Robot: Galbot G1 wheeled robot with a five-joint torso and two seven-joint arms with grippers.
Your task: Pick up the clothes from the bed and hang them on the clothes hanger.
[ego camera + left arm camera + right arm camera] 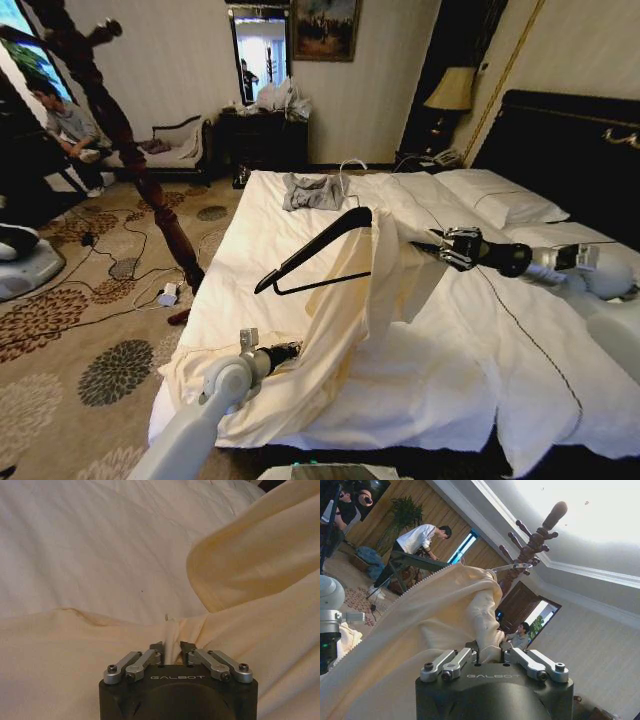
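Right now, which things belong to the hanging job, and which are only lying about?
Job: shirt, held by left gripper and right gripper; hanger; bed.
Lying about: grey garment, coat stand, pillow, floor cables.

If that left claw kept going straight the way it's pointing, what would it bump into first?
The left claw is already pinched on the cream shirt. Beyond that fold, its line seems to meet the bed and its white sheet first, though depth is hard to judge.
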